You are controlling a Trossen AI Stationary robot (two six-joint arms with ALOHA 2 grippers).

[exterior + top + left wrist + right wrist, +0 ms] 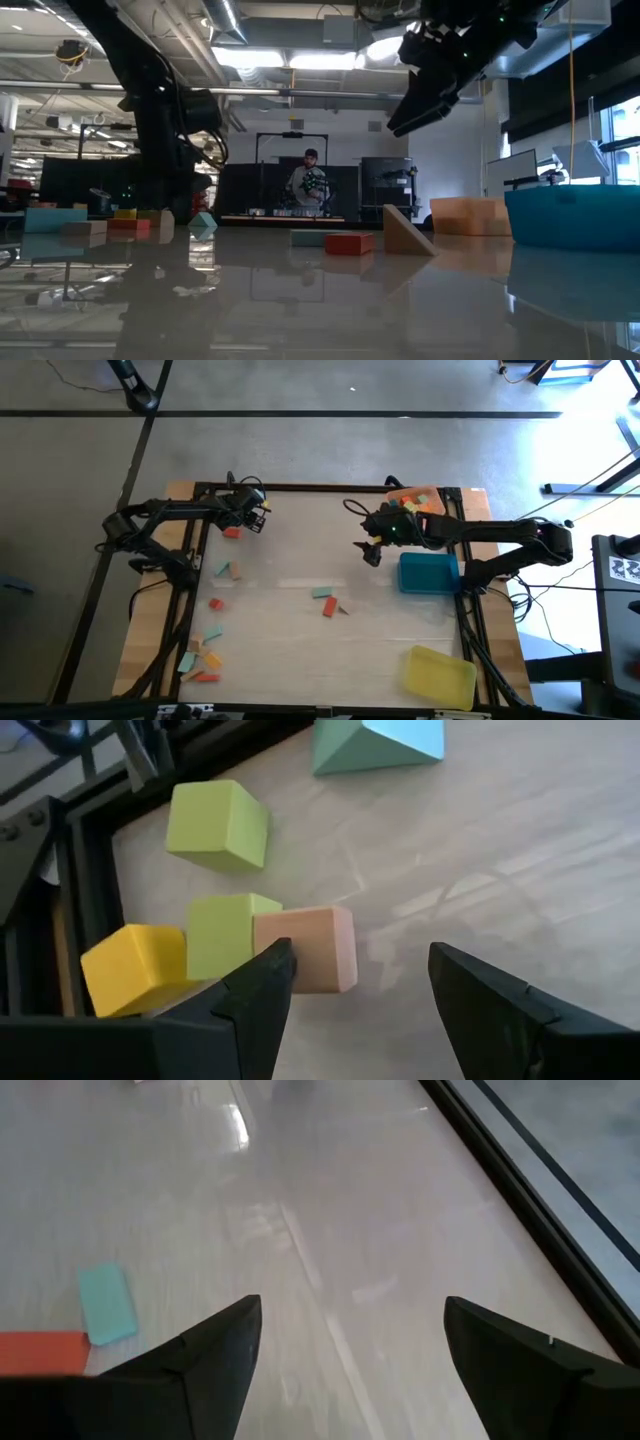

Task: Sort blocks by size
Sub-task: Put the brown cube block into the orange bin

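My left gripper (360, 985) is open at the table's far left (250, 515), low over a cluster of cubes: a tan cube (318, 948), a green cube (225, 935) and a yellow cube (135, 970) side by side. A second green cube (218, 823) and a teal wedge (375, 745) lie beyond them. One finger (265, 990) stands at the tan cube's near corner. My right gripper (372, 552) is open and empty, raised above the table (430, 90). A teal block (322, 592), a red block (329, 607) and a tan wedge (405, 232) lie mid-table. My left gripper has one finger (265, 990) in front of the tan cube's near lower corner (300, 970), and I cannot tell whether it touches. The cube rests flat on the table against the green cube.
An orange tray (420, 500) holding blocks, a blue tray (428, 572) and a yellow tray (440, 672) stand along the right side. More blocks lie along the left edge (205, 655), and a red one (232, 532) lies near my left gripper. A person sits in the room beyond (310, 185).
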